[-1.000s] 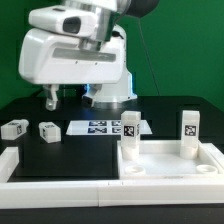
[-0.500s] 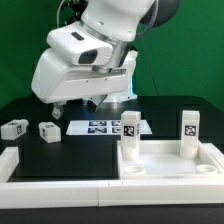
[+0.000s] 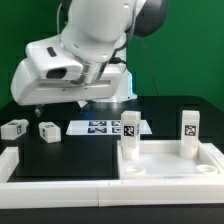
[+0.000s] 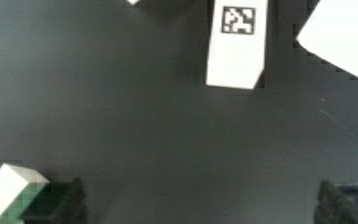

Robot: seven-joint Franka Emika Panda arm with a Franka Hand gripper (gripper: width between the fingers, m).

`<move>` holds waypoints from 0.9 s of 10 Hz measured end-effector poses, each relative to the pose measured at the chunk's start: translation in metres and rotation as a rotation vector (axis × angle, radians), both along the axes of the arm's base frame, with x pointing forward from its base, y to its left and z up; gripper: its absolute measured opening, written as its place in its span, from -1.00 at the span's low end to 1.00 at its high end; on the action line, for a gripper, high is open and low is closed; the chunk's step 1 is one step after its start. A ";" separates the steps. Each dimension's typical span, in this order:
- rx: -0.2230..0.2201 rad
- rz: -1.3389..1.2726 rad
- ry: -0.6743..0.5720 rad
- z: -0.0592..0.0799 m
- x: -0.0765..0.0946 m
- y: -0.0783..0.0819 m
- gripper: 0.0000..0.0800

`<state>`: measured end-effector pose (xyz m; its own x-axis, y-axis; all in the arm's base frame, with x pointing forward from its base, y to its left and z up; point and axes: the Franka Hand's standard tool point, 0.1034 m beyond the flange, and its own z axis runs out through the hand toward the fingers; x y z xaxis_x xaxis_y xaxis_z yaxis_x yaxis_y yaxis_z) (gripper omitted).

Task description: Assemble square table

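Your gripper [image 4: 202, 200] hangs over the black table [image 4: 140, 130] with its fingers spread wide, and a loose leg [image 4: 238, 45] lies flat below it. The tabletop [image 3: 170, 166] sits at the exterior view's right, carrying two upright legs [image 3: 129, 131].

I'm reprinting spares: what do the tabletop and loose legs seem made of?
Tabletop: apparently white plastic, matte, no glare on its smooth rim. Loose legs: likely the same matte white plastic, uniform colour; their black-and-white tags look like stuck-on prints.
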<state>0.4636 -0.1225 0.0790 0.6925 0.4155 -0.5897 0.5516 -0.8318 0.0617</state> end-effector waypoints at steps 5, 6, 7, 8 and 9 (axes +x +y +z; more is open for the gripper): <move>-0.023 -0.036 0.081 -0.010 -0.023 -0.021 0.62; -0.030 -0.050 0.106 -0.015 -0.035 -0.033 0.62; -0.042 -0.067 0.138 -0.016 -0.044 -0.034 0.62; -0.076 -0.080 0.188 -0.014 -0.048 -0.031 0.62; -0.066 -0.068 0.183 -0.018 -0.044 -0.029 0.62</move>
<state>0.4199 -0.1515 0.0612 0.5968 0.3273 -0.7326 0.5012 -0.8650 0.0218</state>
